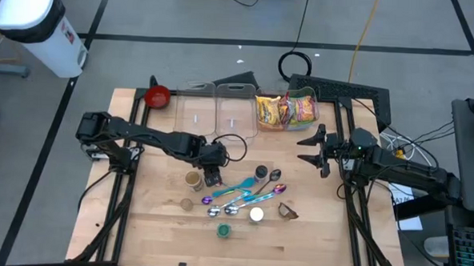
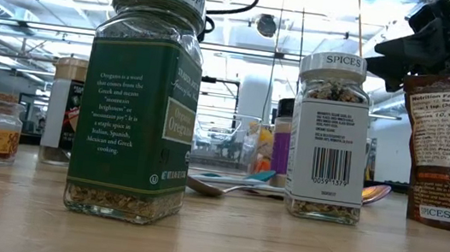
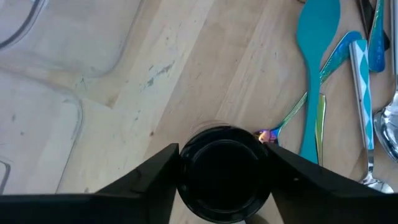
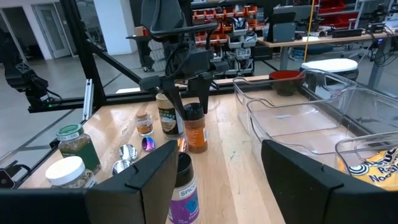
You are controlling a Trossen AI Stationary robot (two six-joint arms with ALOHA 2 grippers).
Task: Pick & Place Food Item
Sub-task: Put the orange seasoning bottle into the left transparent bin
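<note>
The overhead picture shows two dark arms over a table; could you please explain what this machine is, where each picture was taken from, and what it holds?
It is a robot with two arms, each ending in a two-finger gripper. One camera looks straight down, one sits at table height, and one rides on each wrist. On the wooden table lie spice jars, spoons, clear bins, one with snacks, and a red bowl. The left gripper grips the black lid of one jar, which stands on the table. The right gripper waits open and empty at the table's right.
</note>
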